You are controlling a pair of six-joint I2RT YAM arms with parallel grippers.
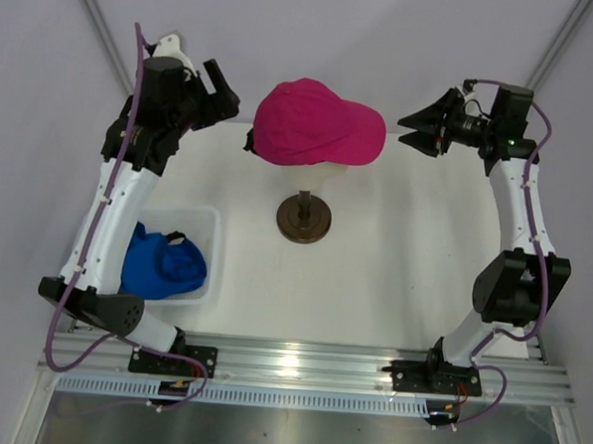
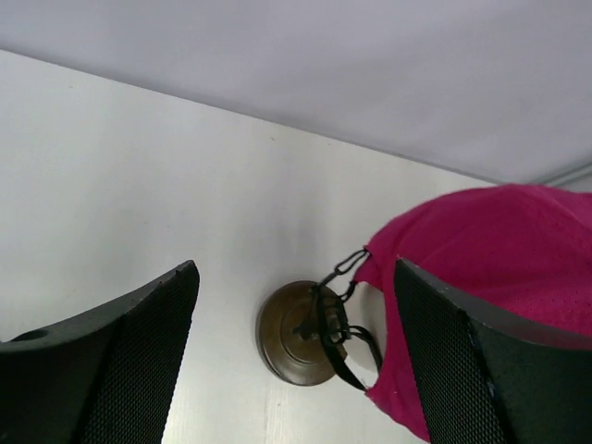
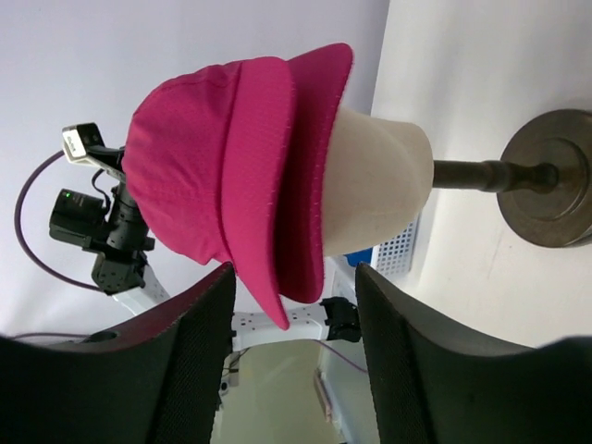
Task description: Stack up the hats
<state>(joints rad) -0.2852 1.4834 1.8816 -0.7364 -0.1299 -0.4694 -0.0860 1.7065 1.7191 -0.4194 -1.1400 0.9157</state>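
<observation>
I see the blue hat point(image 1: 163, 265) lying in the white basket point(image 1: 192, 215); the pink hat point(image 1: 317, 124) sits on the mannequin head point(image 3: 379, 190). Left gripper point(image 1: 224, 91) spread wide, right gripper about half open, both empty.

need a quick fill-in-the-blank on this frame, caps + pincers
1. The pink cap sits on the mannequin ____.
2. The blue cap lies in the white ____.
3. The left pincer and right pincer are both ____.
Missing: head; basket; open.
</observation>
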